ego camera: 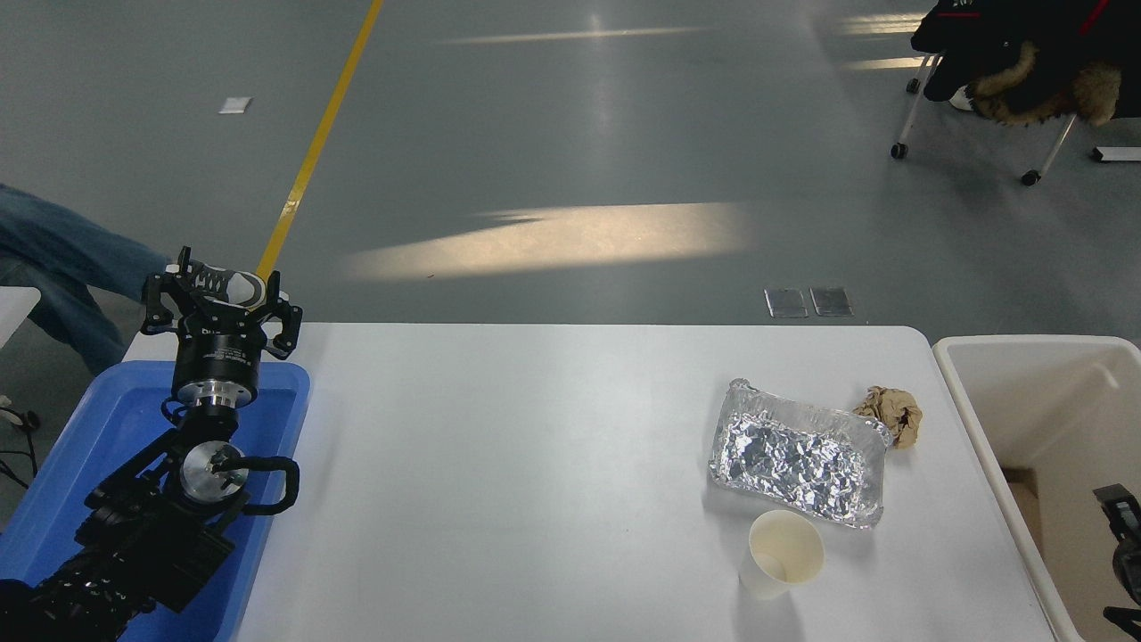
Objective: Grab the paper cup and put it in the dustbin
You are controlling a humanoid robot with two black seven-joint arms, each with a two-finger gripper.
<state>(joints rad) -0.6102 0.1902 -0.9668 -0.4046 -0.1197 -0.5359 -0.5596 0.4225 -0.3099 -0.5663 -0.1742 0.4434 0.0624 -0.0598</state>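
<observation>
we see only a sliver of the right arm (1125, 553) at the picture's edge, its gripper cut off. the dustbin (998, 428) runs off the right edge too.

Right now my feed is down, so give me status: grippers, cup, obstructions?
Left gripper open, parked over blue tray. Right arm barely in view, gripper partly seen. Paper cup upright, untouched, beside foil tray. Dustbin right, path clear.
</observation>
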